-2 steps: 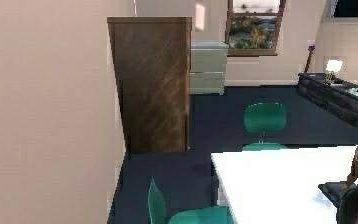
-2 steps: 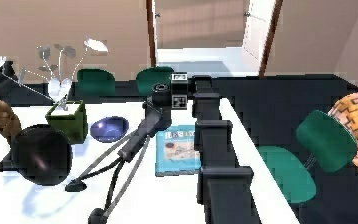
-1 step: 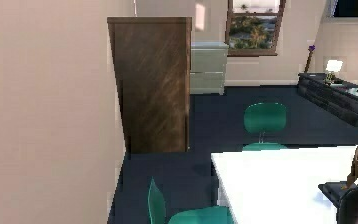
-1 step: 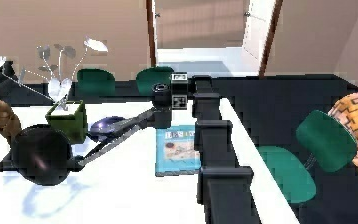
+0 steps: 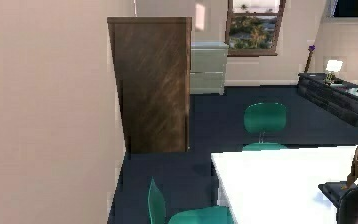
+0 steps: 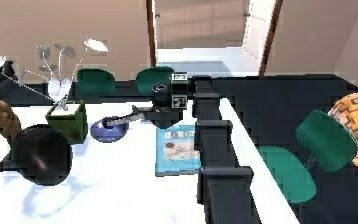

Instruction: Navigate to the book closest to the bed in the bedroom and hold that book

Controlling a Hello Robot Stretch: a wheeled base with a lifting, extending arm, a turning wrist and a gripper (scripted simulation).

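One book near table edge, floor seemingly open beyond.

Home dining area: white table, teal chairs, wooden door, dresser, window.

A light-blue book lies flat on the white table.

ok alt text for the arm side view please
The robot's dark arm reaches across a white table, its end effector near a small blue bowl, with a light blue book lying beside the arm. A potted plant and green chairs stand around it.
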